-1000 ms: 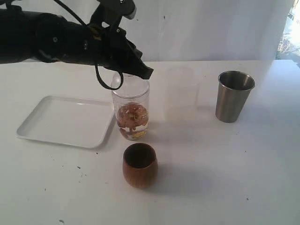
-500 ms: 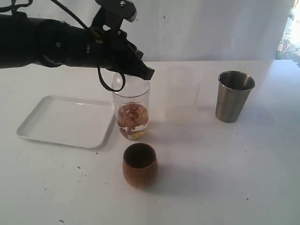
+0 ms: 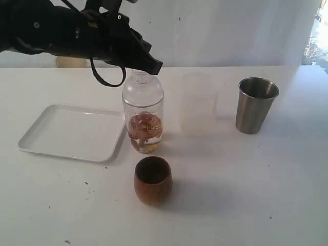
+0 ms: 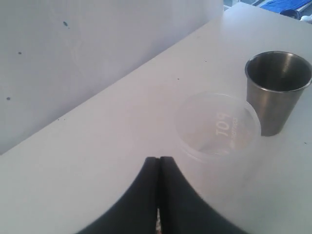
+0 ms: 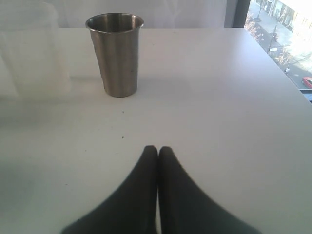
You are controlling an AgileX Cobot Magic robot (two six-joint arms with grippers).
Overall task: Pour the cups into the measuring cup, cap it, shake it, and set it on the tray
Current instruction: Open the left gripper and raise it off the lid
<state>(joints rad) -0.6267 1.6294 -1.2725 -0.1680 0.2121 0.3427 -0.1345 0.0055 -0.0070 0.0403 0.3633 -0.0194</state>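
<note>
The measuring cup stands beside the tray, holding brownish and yellow pieces in its lower half. A clear domed cap sits on its top. My left gripper hovers just above and slightly right of the cap, shut, with nothing seen between its fingertips. The wooden cup stands upright in front of the measuring cup. At the right stands the steel tumbler, upright and also in both wrist views. My right gripper is shut and empty, well above the table, short of the tumbler.
A frosted translucent cup stands between the measuring cup and the tumbler; the left wrist view looks down into the frosted cup. A white wall runs behind the table. The left arm's black cable loops down near the measuring cup.
The left arm has lifted up and back to the left off the measuring cup's top. The domed cap, earlier hidden under the gripper, now shows seated on the cup.
</note>
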